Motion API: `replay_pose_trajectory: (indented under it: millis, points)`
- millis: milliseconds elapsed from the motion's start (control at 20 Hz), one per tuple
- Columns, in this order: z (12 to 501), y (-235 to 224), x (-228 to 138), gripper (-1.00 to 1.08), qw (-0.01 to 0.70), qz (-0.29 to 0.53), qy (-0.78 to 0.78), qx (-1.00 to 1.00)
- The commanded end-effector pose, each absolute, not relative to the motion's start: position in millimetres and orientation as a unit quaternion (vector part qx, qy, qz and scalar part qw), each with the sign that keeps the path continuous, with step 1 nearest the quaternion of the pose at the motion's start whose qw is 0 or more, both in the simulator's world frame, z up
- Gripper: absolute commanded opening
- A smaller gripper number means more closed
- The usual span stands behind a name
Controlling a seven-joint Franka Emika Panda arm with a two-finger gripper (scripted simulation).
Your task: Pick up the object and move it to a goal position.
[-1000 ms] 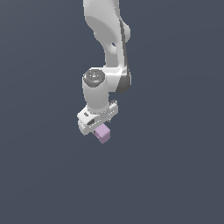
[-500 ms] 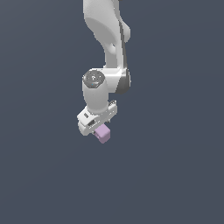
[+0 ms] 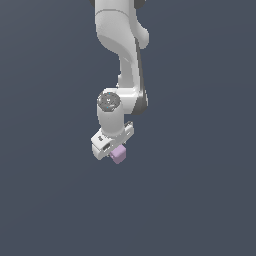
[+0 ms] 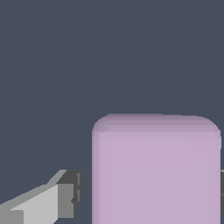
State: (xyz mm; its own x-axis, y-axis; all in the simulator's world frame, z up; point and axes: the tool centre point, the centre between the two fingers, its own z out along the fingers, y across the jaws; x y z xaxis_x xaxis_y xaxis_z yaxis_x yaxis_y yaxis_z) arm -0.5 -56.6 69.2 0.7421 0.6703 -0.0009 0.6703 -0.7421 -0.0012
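We find the jaws open around the lilac-pink cube (image 3: 118, 154) beneath the white gripper (image 3: 115, 150) (one finger (image 4: 65, 199) stands just apart), so pickup isn't done yet; no goal shows.

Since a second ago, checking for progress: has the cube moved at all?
No clear move. In the exterior view the cube sits at the same spot in the frame, under the hand; the plain background offers no fixed landmark.

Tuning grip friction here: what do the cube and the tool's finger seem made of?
The cube looks like matte plastic or foam: flat lilac-pink, no glare, softly rounded edges. The finger looks like pale grey painted metal or plastic with a darker, perhaps rubbery pad. Being a render, neither is certain.
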Motion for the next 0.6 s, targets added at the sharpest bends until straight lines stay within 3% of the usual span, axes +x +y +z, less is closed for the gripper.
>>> replay_pose_trajectory:
  millis: [0,100,150,550]
  points:
    - [63.8,-56.8,0.3,1.0,0.0,0.0,-0.359,-0.933]
    - [63.1,-56.8,0.9,1.0,0.0,0.0,-0.359,-0.933]
    - [63.1,-56.8,0.9,-1.0,0.0,0.0,-0.359,-0.933]
    - [63.1,-56.8,0.9,-1.0,0.0,0.0,-0.359,-0.933]
